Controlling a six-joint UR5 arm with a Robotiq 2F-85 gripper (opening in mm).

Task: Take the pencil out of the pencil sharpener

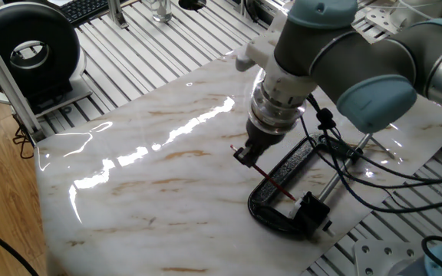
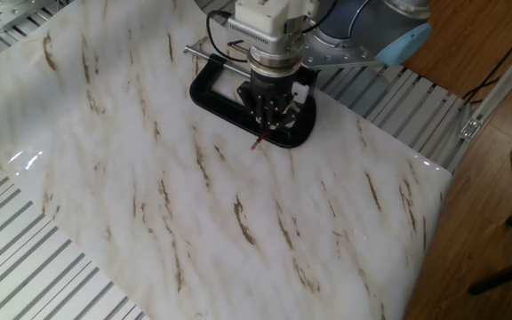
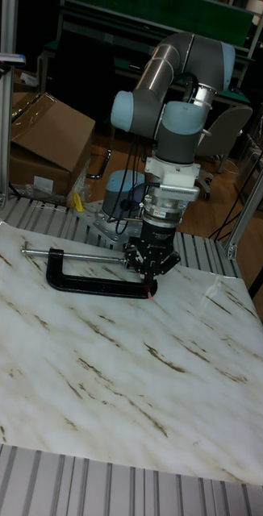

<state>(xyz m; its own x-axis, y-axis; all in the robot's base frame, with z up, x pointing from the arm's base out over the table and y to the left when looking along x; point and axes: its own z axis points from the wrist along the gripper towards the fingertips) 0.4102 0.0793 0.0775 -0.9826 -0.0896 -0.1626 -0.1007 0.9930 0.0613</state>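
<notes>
My gripper (image 1: pixel 245 156) is shut on the thin red pencil (image 1: pixel 276 184), which slants across the opening of the black clamp (image 1: pixel 291 159). The pencil's far end reaches the pencil sharpener (image 1: pixel 311 208), a small black block with whitish edges beside the clamp's lower jaw; I cannot tell whether the tip is still inside it. In the other fixed view the gripper (image 2: pixel 263 120) hangs over the clamp (image 2: pixel 220 100), and the pencil (image 2: pixel 256 142) pokes out below the fingers. The tall fixed view shows the gripper (image 3: pixel 151 272) with the pencil (image 3: pixel 150 295) under it.
The marble slab (image 1: pixel 152 169) lies on a slatted aluminium table (image 1: pixel 152 54). The clamp's silver screw rod (image 1: pixel 344 169) and black cables (image 1: pixel 359 180) run right of the gripper. A round black device (image 1: pixel 29 50) stands at the far left. A cardboard box (image 3: pixel 43 129) sits behind the table.
</notes>
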